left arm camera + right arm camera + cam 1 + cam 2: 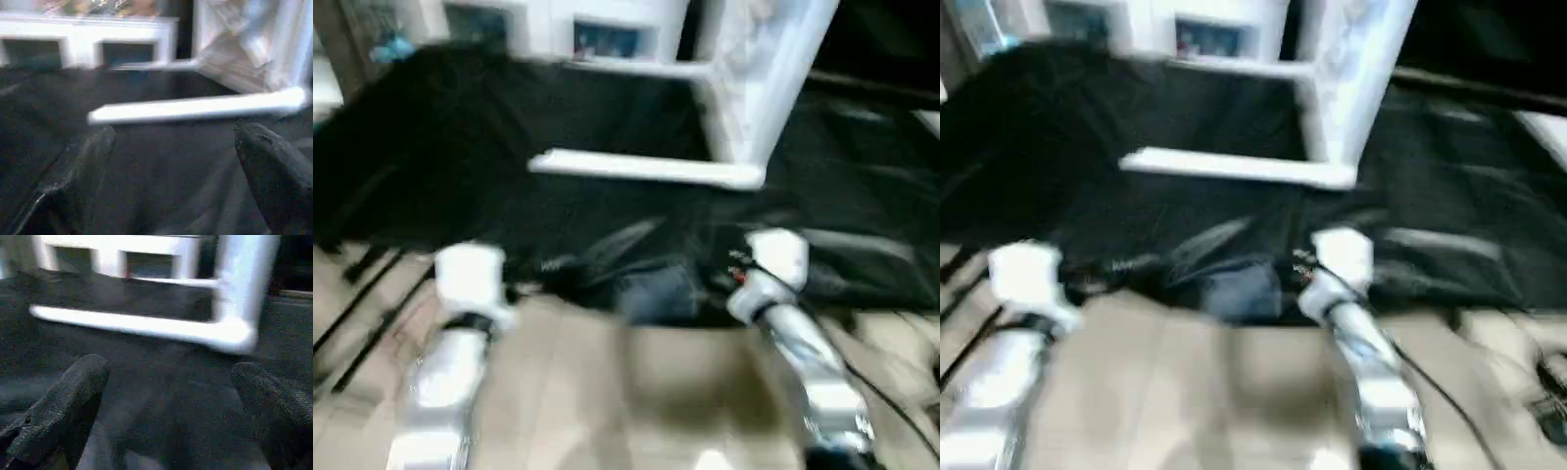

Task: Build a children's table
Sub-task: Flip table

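Observation:
The children's table's white tabletop (759, 73) stands on its edge on a black cloth (440, 157), leaning a little. Two white legs stick out of it sideways: a near one (646, 168) low over the cloth and a far one (641, 67) behind it. In the left wrist view my left gripper (173, 132) is open, its black fingers (276, 171) spread above the cloth short of the near leg (195, 107). My right gripper (168, 366) is open too, nothing between its fingers (63, 401), near the corner where that leg (132, 325) meets the tabletop (247, 274).
A white cabinet (607, 29) with dark openings stands behind the cloth. Tan floor (636, 392) lies between my silver forearms. Thin black cables (367, 308) run over the floor at the left, and another trails from the right arm (891, 401).

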Motion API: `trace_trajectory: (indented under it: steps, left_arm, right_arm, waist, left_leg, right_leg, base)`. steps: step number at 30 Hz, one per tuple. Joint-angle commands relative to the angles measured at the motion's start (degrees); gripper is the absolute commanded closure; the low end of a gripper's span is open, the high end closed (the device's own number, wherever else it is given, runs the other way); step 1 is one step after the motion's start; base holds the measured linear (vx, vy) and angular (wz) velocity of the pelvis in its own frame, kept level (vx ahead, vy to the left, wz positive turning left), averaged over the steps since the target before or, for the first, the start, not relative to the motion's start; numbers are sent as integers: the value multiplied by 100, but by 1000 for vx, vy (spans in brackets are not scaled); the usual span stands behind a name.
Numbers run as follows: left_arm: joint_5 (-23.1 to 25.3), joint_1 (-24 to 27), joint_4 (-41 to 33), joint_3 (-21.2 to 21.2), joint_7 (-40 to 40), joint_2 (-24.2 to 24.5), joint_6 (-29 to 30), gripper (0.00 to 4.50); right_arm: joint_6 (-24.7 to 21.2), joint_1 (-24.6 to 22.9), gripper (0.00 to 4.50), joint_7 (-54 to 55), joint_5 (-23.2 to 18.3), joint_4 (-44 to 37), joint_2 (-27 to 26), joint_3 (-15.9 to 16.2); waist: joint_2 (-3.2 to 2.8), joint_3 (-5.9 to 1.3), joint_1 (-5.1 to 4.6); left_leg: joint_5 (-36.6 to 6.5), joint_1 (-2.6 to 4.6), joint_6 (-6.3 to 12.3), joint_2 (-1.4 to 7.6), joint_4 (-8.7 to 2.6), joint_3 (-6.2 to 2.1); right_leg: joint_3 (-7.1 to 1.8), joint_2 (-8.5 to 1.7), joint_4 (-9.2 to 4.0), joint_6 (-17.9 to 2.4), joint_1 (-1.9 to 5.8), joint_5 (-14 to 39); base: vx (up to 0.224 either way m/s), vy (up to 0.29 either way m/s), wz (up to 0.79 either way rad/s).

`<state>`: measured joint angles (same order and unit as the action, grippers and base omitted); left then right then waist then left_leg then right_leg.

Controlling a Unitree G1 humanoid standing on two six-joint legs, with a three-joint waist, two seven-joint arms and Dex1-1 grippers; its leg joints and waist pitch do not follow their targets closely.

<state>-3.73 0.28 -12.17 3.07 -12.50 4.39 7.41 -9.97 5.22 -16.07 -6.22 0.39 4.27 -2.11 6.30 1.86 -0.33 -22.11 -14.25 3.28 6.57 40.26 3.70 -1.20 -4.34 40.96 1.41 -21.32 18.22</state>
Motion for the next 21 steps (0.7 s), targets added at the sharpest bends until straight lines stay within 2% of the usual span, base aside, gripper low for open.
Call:
trace_trajectory:
  steps: [1, 2, 3, 4, 5, 6, 7, 8, 9, 10, 11, 12, 13, 14, 15, 16, 17, 18, 19, 20, 21]
  left_arm:
    - [-42, 116, -94, 16, -15, 97, 30, 6]
    - [-53, 114, -89, -1, -6, 97, 25, 6]
    - [-57, 117, -89, -8, -2, 95, 22, 6]
    - [-65, 111, -79, -4, -3, 92, 21, 6]
    - [-64, 107, -73, -2, -7, 92, 17, 6]
    - [-69, 97, -65, 1, -7, 96, 17, 6]
    - [-68, 92, -62, 2, -4, 97, 17, 6]
    - [-68, 90, -61, 2, -2, 98, 17, 6]
    - [-72, 78, -60, 6, 1, 95, 21, 6]
    - [-73, 70, -60, 6, 4, 91, 23, 6]
    - [-79, 63, -57, 17, 9, 87, 22, 6]
    - [-87, 55, -57, 18, 24, 83, 22, 6]
    - [-93, 53, -58, 16, 32, 84, 21, 6]
    - [-101, 50, -58, 13, 43, 89, 21, 6]
    - [-107, 48, -58, 9, 50, 93, 22, 6]
    - [-119, 46, -58, 5, 50, 93, 17, 6]
    - [-118, 46, -57, 2, 47, 97, 14, 6]
    - [-113, 42, -55, -7, 44, 100, 13, 6]
    - [-113, 37, -52, -8, 42, 98, 13, 6]
    - [-113, 32, -49, -9, 40, 96, 15, 6]
    - [-111, 21, -48, -19, 38, 93, 19, 6]
  right_arm:
    - [-48, 119, 0, 53, 7, -73, -54, 9]
    - [-44, 109, 0, 57, 1, -70, -49, 27]
    - [-39, 104, 0, 55, -1, -67, -47, 33]
    - [-34, 100, 0, 57, 4, -58, -49, 44]
    - [-33, 100, 0, 57, 5, -55, -53, 52]
    - [-32, 97, 0, 59, 2, -53, -52, 73]
    - [-32, 95, 0, 58, 0, -52, -51, 80]
    - [-31, 94, 0, 57, -1, -52, -49, 84]
    - [-32, 94, 0, 53, -5, -49, -42, 96]
    - [-31, 93, 0, 48, -9, -46, -35, 102]
    - [-31, 95, 0, 43, -7, -41, -31, 113]
    - [-35, 102, 0, 29, -12, -31, -24, 117]
    - [-37, 110, 0, 23, -9, -23, -23, 117]
    - [-40, 121, 0, 19, -4, -12, -21, 120]
    - [-42, 129, 0, 19, -1, -5, -20, 122]
    - [-44, 139, 0, 22, -3, 0, -23, 126]
    - [-46, 141, 0, 27, -2, -2, -26, 133]
    - [-46, 141, 0, 26, -2, -8, -24, 145]
    - [-47, 132, 0, 31, -10, -20, -13, 172]
    - [-46, 124, 0, 32, -19, -30, -1, 194]
    - [-38, 113, 0, 19, -33, -39, 16, 212]
  waist:
    - [36, -81, 287]
    - [-16, -47, 272]
    - [-61, 2, 216]
    - [-266, 13, 208]
    - [-383, -11, 190]
    - [-629, 158, 30]
    - [-751, -194, -170]
    - [-772, -228, -159]
    - [-767, -271, -199]
    - [-658, -171, -181]
    - [-610, -174, -187]
    - [-495, -167, -201]
    - [-338, -179, -238]
    - [-338, -179, -238]
    - [2, -65, 58]
    - [44, -166, 201]
    - [4, -170, 294]
    - [4, -170, 294]
    - [-27, -133, 338]
    - [-181, -75, 399]
    - [-274, -75, 405]
  left_leg:
    - [409, -792, -12, -82, 470, 11]
    - [585, -835, -206, -22, 478, -26]
    - [902, -810, -414, 131, 307, -20]
    - [1193, -772, -304, 238, -217, 37]
    - [1226, -707, -210, 299, -488, 83]
    - [-69, -667, -329, 408, -1083, -56]
    - [-1711, 45, -122, 754, -1226, -590]
    - [-1836, 208, 166, 841, -1217, -762]
    - [-1550, 256, 551, 833, -1170, -820]
    - [-720, 116, 1285, 752, -1131, -709]
    - [-609, 119, 1476, 764, -1166, -685]
    - [-483, 124, 1714, 774, -1223, -541]
    - [-412, 73, 1662, 674, -1255, -387]
    - [-412, 73, 1662, 674, -1255, -387]
    - [-962, -458, 849, 25, -643, 202]
    - [-132, -629, 324, -60, 130, 147]
    - [358, -836, 17, -36, 173, 62]
    - [358, -836, 17, -36, 173, 62]
    - [681, -895, -89, -26, 129, 58]
    - [1145, -835, -86, 143, -270, 99]
    - [1277, -787, -60, 225, -513, 120]
  right_leg:
    - [-924, -908, -1208, -1283, 990, 1152]
    - [-853, -923, -1230, -1576, 983, 1078]
    - [-551, -887, -1372, -1990, 881, 1344]
    - [-169, -602, -1432, -2013, 841, 1741]
    - [45, -480, -1441, -1889, 886, 1963]
    - [533, 62, -1192, -1336, 830, 2143]
    - [596, 285, -382, -809, 386, 1269]
    - [552, 240, -122, -579, 208, 884]
    - [562, 228, -35, -298, 104, 606]
    - [556, 175, 118, 94, -105, 181]
    - [537, 139, 134, 140, -170, 69]
    - [468, 61, 62, 115, -283, -257]
    - [296, -125, -292, -81, -204, -598]
    - [296, -125, -292, -81, -204, -598]
    - [-434, -724, -1297, -254, 447, 1603]
    - [-756, -1053, -1531, -610, 732, 3671]
    - [-701, -937, -1384, -887, 899, 3338]
    - [-701, -937, -1384, -887, 899, 3338]
    - [-587, -784, -1353, -1310, 933, 2396]
    - [-310, -517, -1401, -1866, 872, 1692]
    - [-147, -371, -1388, -1832, 864, 1684]
  base:
    - [77, -3, 23]
    - [106, 17, -6]
    - [106, 17, -6]
    - [92, 37, 0]
    - [138, 77, -1]
    - [138, 77, -1]
    - [188, 96, 0]
    - [187, 58, 1]
    - [187, 58, 1]
    - [155, 42, -8]
    - [139, 13, -5]
    - [139, 13, -5]
    - [134, -44, -7]
    - [113, -94, -2]
    - [113, -94, -2]
    - [140, -103, 4]
    - [177, -69, 0]
    - [177, -69, 0]
    - [163, -46, 7]
    - [159, -10, 14]
    - [159, -10, 14]
